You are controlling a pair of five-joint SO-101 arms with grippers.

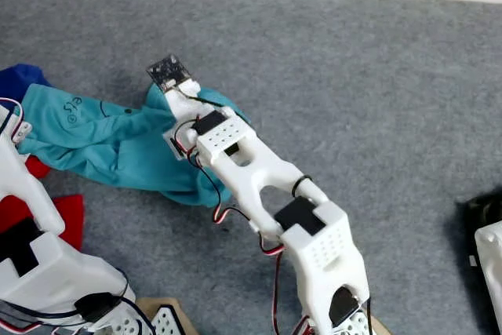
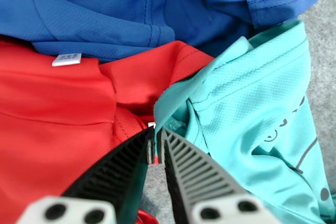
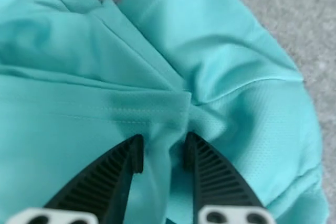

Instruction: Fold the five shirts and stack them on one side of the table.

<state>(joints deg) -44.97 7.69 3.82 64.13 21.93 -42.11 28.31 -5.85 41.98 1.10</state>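
Cloth is held in the left claw. The left claw (image 2: 156, 142) is drawn almost shut, with only a thin slit between its fingers, and the edge of the teal shirt (image 2: 252, 108) appears to be nipped at its very tips. From there the teal shirt is spread away to one side of the claw, while a red shirt (image 2: 58, 114) is seen on the other side, touching it. Beyond both, farthest from the tips, a blue shirt (image 2: 131, 3) is laid against the red one, and a white label (image 2: 67, 59) is shown where they meet. The right claw (image 3: 161, 153) is closed part-way, and a gathered ridge of the same teal shirt lies between its fingers. Creases are drawn together just past the tips; farther out, the grey table (image 3: 294, 9) is bared.
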